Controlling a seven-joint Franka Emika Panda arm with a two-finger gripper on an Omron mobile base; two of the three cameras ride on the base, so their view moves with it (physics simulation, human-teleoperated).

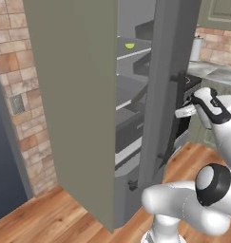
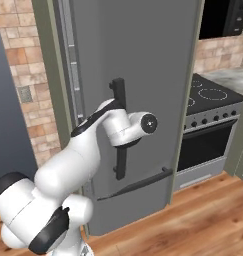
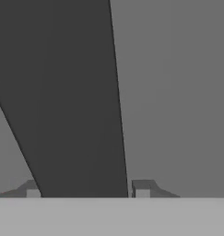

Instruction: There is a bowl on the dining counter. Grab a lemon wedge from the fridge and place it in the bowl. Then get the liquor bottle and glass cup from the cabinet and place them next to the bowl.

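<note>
- The gripper sits at the fridge door, with its two finger tips straddling the dark bar handle. The jaws are spread: a tip shows on each side of the bar, the right one with a thin gap to it. Whether the tips press the handle cannot be told from these views.
- In the right base view the arm's wrist reaches the same vertical handle on the grey fridge front, left of the oven.
- The fridge door stands swung open in the left base view, and the grey inner shelves are exposed.
- The lemon wedge lies far inside, on an upper shelf, near that shelf's front edge.
- Handling judgement: the wedge is very light and small, probably soft and slightly slick, so it can squirt out of a hard pinch.
- Recommended hold: close the tips across the wedge's narrow thickness, at mid-length, with gentle force.
- Approach from the open front, above the shelf edge.
</note>
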